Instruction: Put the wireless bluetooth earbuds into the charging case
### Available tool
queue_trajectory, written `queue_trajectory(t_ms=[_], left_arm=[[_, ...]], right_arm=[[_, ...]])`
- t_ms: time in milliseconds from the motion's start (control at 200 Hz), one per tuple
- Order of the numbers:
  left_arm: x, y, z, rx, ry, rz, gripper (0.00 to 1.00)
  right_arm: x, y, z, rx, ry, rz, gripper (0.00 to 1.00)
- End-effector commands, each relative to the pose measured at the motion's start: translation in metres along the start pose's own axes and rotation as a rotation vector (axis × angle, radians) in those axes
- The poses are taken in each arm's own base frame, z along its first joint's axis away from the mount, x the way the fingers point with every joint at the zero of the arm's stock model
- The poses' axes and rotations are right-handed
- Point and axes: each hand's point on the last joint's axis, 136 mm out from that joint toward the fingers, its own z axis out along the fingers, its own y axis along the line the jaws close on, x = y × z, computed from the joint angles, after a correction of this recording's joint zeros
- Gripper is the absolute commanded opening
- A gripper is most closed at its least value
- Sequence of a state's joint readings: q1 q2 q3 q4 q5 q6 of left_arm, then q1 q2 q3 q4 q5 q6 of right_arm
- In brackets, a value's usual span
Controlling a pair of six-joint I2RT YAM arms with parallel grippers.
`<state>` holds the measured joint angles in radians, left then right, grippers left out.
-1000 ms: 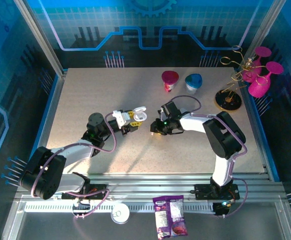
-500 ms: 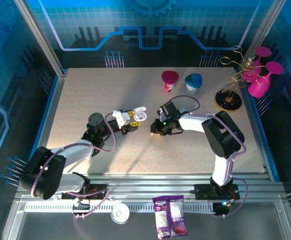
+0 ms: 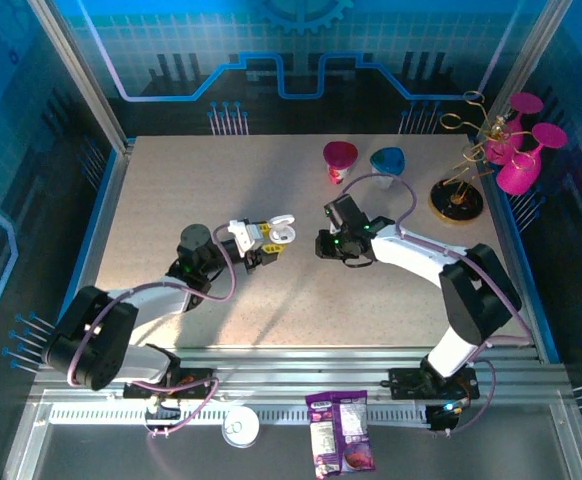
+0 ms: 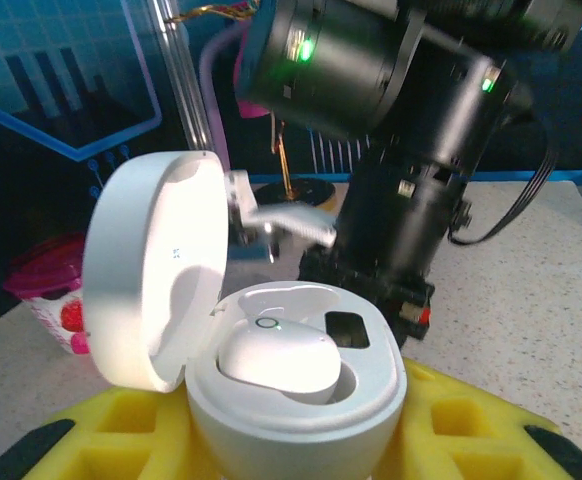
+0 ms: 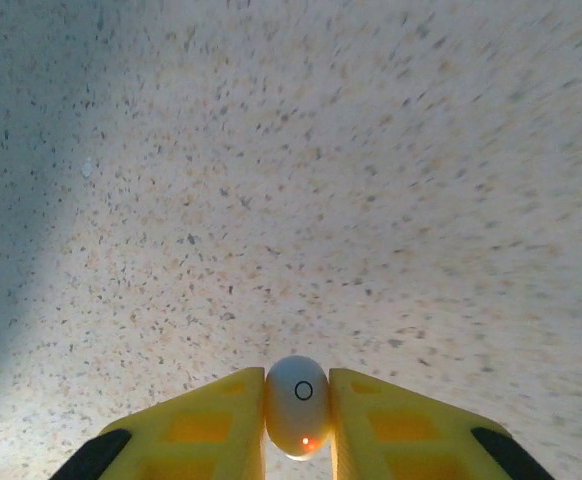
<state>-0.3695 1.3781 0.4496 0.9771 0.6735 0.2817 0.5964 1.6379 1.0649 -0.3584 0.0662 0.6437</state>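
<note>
In my feed the case (image 3: 279,229) sits between the left gripper's (image 3: 269,243) fingers, one earbud (image 4: 279,362) in it. The right gripper (image 3: 328,246) is just right, second earbud (image 5: 298,405) between its fingers. Cups (image 3: 340,160) (image 3: 387,162) behind, stand (image 3: 457,200) far right.

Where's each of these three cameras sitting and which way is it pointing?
Top external: above and behind the bases, looking down on the table; the left arm and right arm show.
Left wrist: faces across the open charging case in its yellow fingers toward the right arm.
Right wrist: looking down at the tabletop; its fingers pinch an earbud.
Shared: top and left wrist both show the case and right arm.
</note>
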Motion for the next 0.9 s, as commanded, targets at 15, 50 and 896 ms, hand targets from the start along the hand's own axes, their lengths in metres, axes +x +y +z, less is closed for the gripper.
queue_trajectory(t_ms=[15,50,896], left_arm=[[-0.020,0.004,0.008,0.048,-0.069,0.003,0.25],[-0.020,0.005,0.009,0.051,-0.076,-0.004,0.25],[-0.011,-0.002,0.030,0.229,-0.079,-0.201,0.24]], right_arm=[[-0.016,-0.015,-0.033,0.176,-0.089,-0.109,0.21],[-0.019,-0.014,-0.040,0.194,-0.107,-0.133,0.21],[-0.036,0.114,-0.156,-0.397,-0.464,-0.452,0.19]])
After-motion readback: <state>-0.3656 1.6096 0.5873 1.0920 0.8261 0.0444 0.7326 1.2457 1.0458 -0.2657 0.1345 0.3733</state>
